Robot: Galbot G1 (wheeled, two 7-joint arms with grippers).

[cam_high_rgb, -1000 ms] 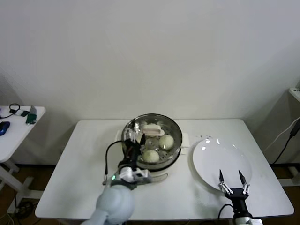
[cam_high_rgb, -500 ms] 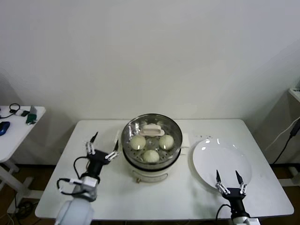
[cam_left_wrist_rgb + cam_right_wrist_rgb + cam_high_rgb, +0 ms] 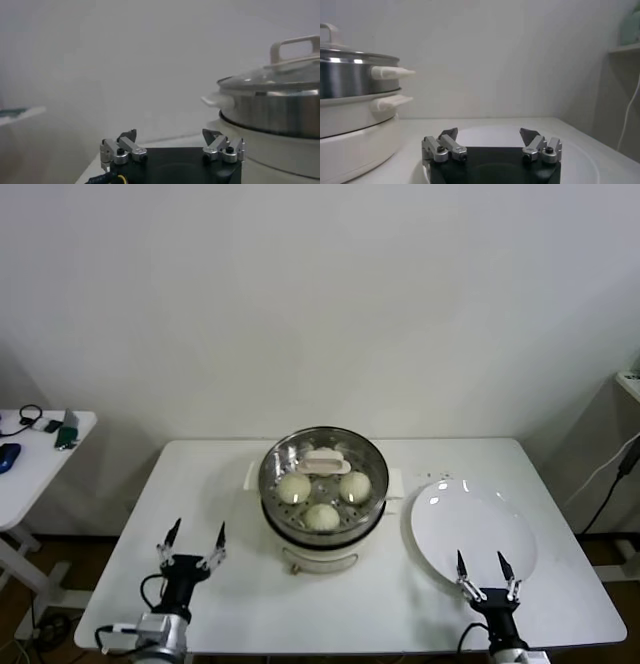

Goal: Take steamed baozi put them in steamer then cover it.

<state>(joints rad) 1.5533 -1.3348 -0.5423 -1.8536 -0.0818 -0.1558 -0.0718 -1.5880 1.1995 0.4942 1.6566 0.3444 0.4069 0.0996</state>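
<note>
With the cover [image 3: 323,467] seated on the steamer [image 3: 322,514], you see the baozi [image 3: 321,516] inside at counter [image 3: 230,484] centre; left end effector [image 3: 192,539] and right end effector [image 3: 479,566] both spread apart, empty, at the near edge.

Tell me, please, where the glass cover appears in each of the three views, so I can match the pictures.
Head view: the cover sits on the steamer at table centre, buns visible beneath.
Left wrist view: cover at the right edge, atop the steamer.
Right wrist view: only its rim and handle at the left edge.
Shared landmark: the steamer's shiny steel wall.
</note>
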